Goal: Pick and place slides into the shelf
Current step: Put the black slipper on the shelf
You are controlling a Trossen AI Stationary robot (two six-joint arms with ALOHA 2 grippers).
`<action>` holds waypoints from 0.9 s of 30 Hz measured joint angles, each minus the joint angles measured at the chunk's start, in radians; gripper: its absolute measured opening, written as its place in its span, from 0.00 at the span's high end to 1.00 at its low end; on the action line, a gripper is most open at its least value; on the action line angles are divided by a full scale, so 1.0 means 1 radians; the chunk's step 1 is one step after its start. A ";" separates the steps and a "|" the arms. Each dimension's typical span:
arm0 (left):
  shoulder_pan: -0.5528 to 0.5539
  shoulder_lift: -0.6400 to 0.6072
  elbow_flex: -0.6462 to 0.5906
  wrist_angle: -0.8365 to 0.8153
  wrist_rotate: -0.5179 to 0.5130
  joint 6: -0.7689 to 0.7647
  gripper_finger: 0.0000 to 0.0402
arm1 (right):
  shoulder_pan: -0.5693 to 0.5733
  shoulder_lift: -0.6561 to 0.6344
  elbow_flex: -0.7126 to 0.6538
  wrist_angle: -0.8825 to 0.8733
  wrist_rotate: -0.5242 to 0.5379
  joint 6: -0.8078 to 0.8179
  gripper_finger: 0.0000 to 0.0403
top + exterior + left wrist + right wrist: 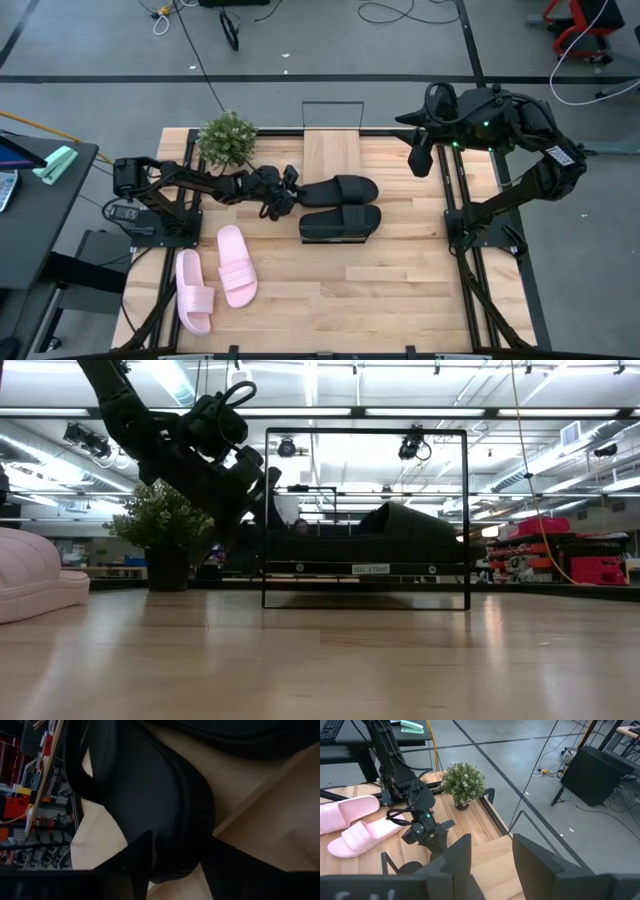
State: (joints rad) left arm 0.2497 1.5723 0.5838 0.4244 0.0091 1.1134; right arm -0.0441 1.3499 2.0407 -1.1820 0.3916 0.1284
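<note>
My left gripper (283, 192) reaches from the table's left to the middle and is shut on the farther black slide (345, 187), which lies on the shelf. The second black slide (340, 222) lies flat on the shelf just nearer. Two pale pink slides (236, 264) (193, 291) lie sole-down at the near left. The shelf (332, 155), a narrow light-wood board, stands at the far middle with its black wire frame (266, 510) upright. My right gripper (420, 155) hangs open above the far right, clear of everything. My left gripper has the black slide's rounded heel end (170, 855), the end away from the strap, between its two fingers (142, 852), one above and one below the sole. The fingers come slanting down from the table's left, along the slide's length.
A small potted plant (227, 138) stands at the far left, close behind my left arm. The shelf's wire frame rises at its far end (332, 104). Bare tabletop (400, 290) lies at the near right. Black rails (455, 200) run along both sides.
</note>
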 joint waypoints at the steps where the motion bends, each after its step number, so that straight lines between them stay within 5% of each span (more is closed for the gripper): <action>1: 0.000 0.000 0.000 0.001 -0.001 0.002 0.58 | 0.000 0.000 0.000 0.000 0.000 0.000 0.63; 18: 0.001 0.000 0.000 -0.001 -0.018 -0.003 0.40 | 0.000 0.000 0.000 -0.001 0.000 0.000 0.63; 27: 0.007 -0.004 0.003 -0.141 -0.145 -0.026 0.41 | 0.000 0.000 0.000 -0.046 -0.012 0.000 0.63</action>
State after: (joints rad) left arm 0.2572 1.5681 0.5873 0.2836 -0.1359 1.0877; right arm -0.0441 1.3499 2.0404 -1.2279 0.3798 0.1281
